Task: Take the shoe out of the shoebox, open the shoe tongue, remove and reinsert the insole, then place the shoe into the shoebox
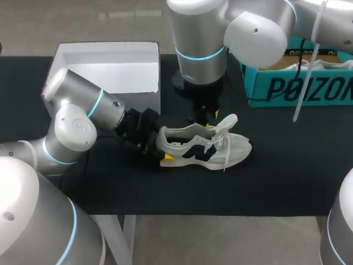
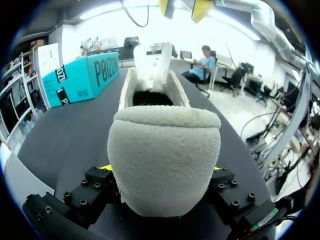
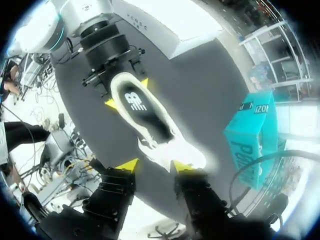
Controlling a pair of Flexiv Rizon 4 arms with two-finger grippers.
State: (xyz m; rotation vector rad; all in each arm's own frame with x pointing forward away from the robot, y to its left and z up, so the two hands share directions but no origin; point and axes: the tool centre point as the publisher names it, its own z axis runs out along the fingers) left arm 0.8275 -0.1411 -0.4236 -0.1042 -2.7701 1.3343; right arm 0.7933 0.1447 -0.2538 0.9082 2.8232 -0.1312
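Head view: shoe [image 1: 204, 146] upright on its sole on the table [image 1: 287, 182], outside both the open white box [image 1: 110, 61], likely its shoebox, and the teal box [image 1: 300, 88]. Long axis across the table, heel toward the left gripper [image 1: 159, 146], toe pointing away to the right. Left gripper clamped on the heel from both sides. Right gripper [image 1: 211, 118] hanging just above the raised tongue [image 1: 227, 121].

Left wrist view: heel filling the gap between the fingers, pressed on both sides. Tongue [image 2: 155, 55] upright beyond, with the other arm's two yellow tips apart above it.

Right wrist view: looking straight down into the shoe's mouth, insole [image 3: 137, 102] seated inside. Own fingers spread, gripping nothing, straddling the laced front. Probably next: fetching the insole, so a shift along the shoe toward the heel. Right gripper nearer and free, left serving as anchor.
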